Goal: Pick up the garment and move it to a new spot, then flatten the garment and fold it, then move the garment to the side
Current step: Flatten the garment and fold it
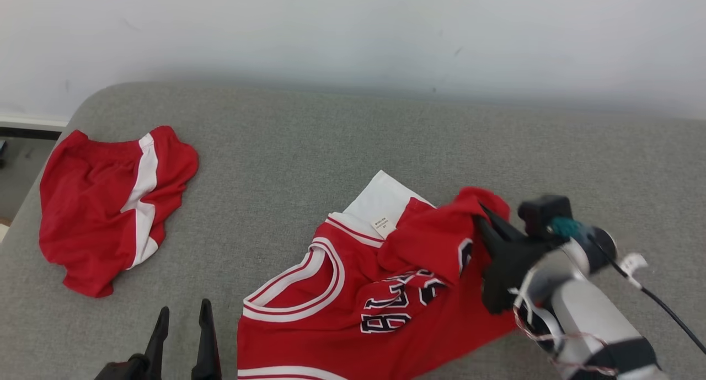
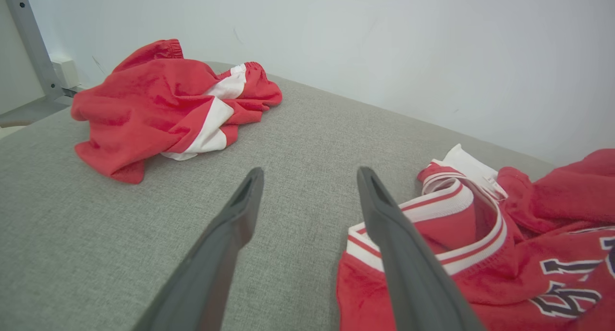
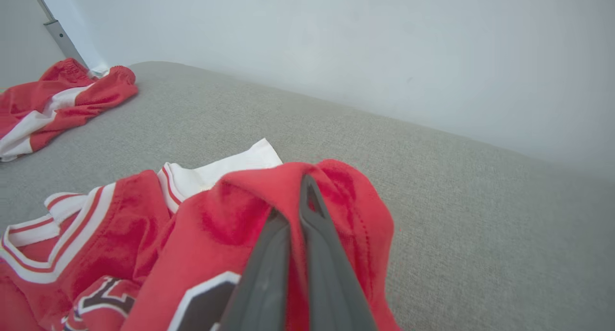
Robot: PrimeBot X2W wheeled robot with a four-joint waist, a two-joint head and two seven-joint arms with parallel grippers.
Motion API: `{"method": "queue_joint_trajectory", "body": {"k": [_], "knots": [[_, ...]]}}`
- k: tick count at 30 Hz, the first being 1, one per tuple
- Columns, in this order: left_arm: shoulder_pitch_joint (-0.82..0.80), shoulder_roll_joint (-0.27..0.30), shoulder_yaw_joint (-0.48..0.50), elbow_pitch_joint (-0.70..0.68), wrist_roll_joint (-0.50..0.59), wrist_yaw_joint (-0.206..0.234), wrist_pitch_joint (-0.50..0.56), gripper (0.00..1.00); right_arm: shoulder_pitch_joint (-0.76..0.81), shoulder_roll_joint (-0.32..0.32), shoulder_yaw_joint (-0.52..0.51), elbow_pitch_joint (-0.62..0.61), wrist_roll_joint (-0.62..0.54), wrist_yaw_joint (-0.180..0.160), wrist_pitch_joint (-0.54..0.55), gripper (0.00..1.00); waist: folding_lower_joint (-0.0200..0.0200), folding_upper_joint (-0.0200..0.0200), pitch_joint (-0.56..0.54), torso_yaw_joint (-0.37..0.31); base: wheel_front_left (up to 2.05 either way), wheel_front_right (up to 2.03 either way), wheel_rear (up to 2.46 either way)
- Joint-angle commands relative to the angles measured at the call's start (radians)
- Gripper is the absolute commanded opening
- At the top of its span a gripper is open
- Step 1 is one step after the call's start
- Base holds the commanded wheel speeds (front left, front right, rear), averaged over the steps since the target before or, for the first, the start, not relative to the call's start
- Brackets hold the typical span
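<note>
grey couch (image 1: 331,137): r gripper (image 1: 482,219) pinching red jersey (image 1: 331,325).

The left dark long-fingered gripper (image 1: 185,306) hovers with fingers parted, while the right dark gripper (image 1: 481,217), on its pale forearm (image 1: 584,308), pinches a fold of red jersey (image 1: 424,242).

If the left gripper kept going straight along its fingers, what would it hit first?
Probably the pale wall behind the grey cushion, beyond the gap between the red shorts and the jersey. The left gripper is open and aimed between them, though depth is unclear.
</note>
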Motion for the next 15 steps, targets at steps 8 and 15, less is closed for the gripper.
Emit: {"method": "queue_joint_trajectory", "body": {"k": [8,15], "knots": [[-0.056,0.001,-0.017,0.023,-0.006,-0.013,-0.003,1.00,-0.232,0.084,0.068,0.254,-0.003,-0.002,-0.041,0.00,0.0000,-0.0001,0.033,0.038,0.00,0.00,0.00],[-0.070,0.001,-0.026,0.041,-0.009,-0.017,-0.003,1.00,-0.328,0.128,0.096,0.498,0.016,-0.002,-0.193,1.00,0.0000,-0.0001,0.029,0.059,0.00,0.00,0.00]]}}
